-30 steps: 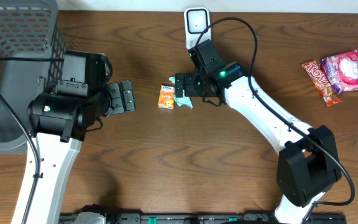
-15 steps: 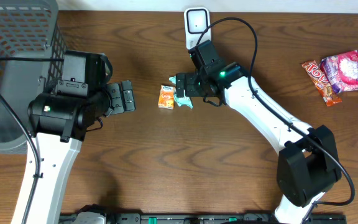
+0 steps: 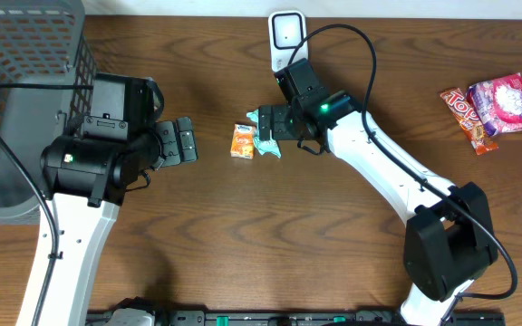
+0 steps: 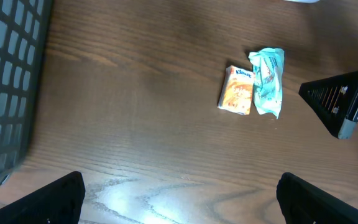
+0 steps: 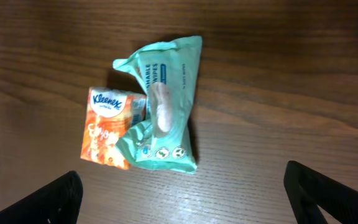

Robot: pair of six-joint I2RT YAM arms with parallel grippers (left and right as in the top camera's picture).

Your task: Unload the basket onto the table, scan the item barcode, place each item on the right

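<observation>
Mid-table, an orange Kleenex tissue pack (image 3: 242,141) lies against a teal wipes pack (image 3: 267,145). My right gripper (image 3: 270,123) hovers open just above and behind the wipes pack. In the right wrist view both packs, the tissue pack (image 5: 107,127) and the wipes (image 5: 163,102), lie ahead of the wide-apart fingers of that gripper (image 5: 182,199), which holds nothing. My left gripper (image 3: 187,140) stands open and empty to the left of the packs. Its wrist view shows the tissue pack (image 4: 237,91) and the wipes (image 4: 268,81) far ahead. A white barcode scanner (image 3: 286,32) stands at the far edge.
A dark mesh basket (image 3: 25,54) fills the far left corner; its wall shows in the left wrist view (image 4: 5,81). Two snack packets, a pink one (image 3: 506,101) and a red one (image 3: 468,118), lie at the far right. The tissue pack and part of the wipes pack lie between the two grippers.
The right gripper has edged slightly toward the far side over the wipes pack. The packs and the left arm have not moved.
</observation>
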